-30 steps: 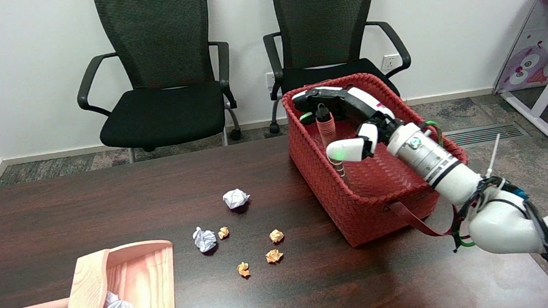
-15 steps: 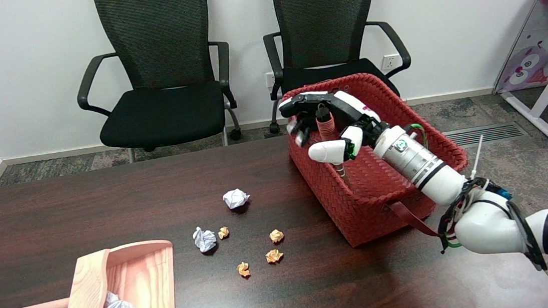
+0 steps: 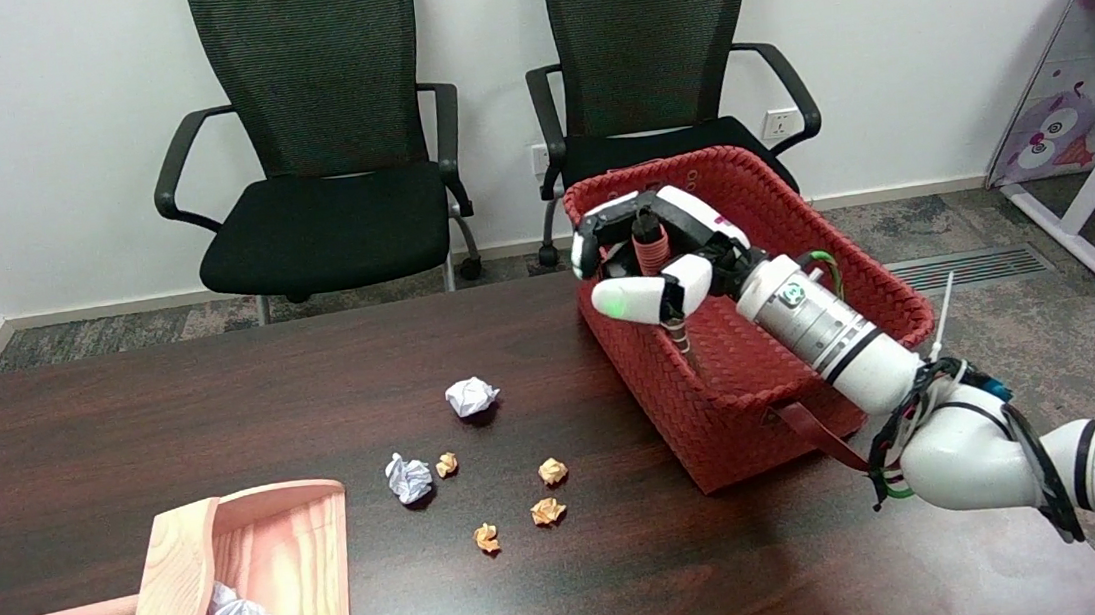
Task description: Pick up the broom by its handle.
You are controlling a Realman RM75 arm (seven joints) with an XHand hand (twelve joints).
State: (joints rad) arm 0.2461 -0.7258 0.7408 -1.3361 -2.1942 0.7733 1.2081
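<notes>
The broom's ribbed pinkish handle (image 3: 648, 246) stands upright in the near-left corner of the red woven basket (image 3: 732, 433); its thin metal shaft (image 3: 683, 340) runs down inside and the brush end is hidden. My right hand (image 3: 691, 233) reaches in from the lower right and is wrapped around the handle. Its fingers (image 3: 600, 227) curl over the far side. The thumb (image 3: 642, 298) crosses the near side just below the ribbed part.
A wooden dustpan (image 3: 262, 576) holding a white paper ball lies at the table's front left. Several crumpled white and orange paper balls (image 3: 472, 395) are scattered mid-table. Two black office chairs (image 3: 338, 217) stand behind the table. A red strap (image 3: 826, 436) hangs from the basket.
My right hand has slid left around the handle and its fingers have curled in over it, with the thumb coming across the front. The broom and basket have stayed in place.
</notes>
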